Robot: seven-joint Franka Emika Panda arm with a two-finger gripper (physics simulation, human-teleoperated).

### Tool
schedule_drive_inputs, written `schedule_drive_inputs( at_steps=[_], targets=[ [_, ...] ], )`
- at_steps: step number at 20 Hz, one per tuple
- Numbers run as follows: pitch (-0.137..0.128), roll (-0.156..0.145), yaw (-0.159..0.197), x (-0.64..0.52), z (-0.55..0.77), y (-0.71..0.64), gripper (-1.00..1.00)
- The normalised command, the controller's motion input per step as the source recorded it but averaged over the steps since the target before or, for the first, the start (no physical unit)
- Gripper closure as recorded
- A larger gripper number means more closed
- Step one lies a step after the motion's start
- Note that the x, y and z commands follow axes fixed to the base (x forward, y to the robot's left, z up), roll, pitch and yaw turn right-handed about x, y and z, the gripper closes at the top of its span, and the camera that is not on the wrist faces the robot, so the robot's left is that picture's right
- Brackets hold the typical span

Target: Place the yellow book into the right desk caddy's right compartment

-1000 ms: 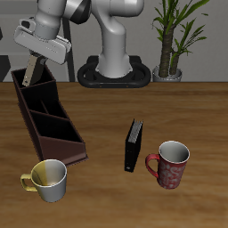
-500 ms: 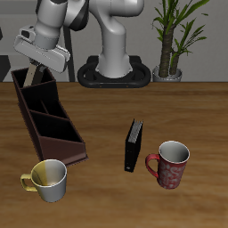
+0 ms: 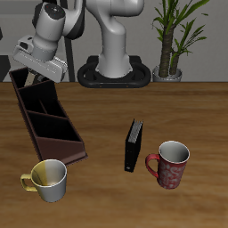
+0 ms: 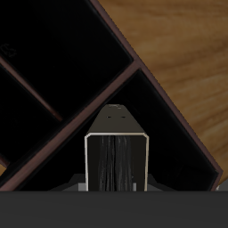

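Exterior view: two mugs, yellow (image 3: 49,179) and red (image 3: 171,164), one black book (image 3: 134,145), one right desk caddy (image 3: 47,123); fingers (image 4: 114,142) clamped on one yellow book (image 4: 115,161).

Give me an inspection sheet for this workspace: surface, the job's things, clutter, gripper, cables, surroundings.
Surface: wooden table, no spills or marks seen.
Job's things: yellow book held on edge between the jaws, partway into the end compartment of the right desk caddy that lies farthest from the table's front edge. The caddy's other compartments look empty.
Clutter: black book standing upright, red mug close beside it, yellow mug by the caddy's near end.
Grippers: gripper tilted, jaws closed on the book.
Cables: nothing seen.
Surroundings: robot base and potted plant at the table's back.
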Motion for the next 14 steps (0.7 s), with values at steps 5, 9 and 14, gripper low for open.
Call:
schedule_drive_inputs(
  at_steps=[5, 9, 14],
  targets=[
    [0.062, -0.035, -0.018, -0.02, -0.31, -0.21, 1.00],
    [0.023, -0.058, 0.007, 0.06, -0.14, -0.07, 1.00],
    [0.021, -0.025, -0.004, 0.03, 0.00, -0.05, -1.00]
  ],
)
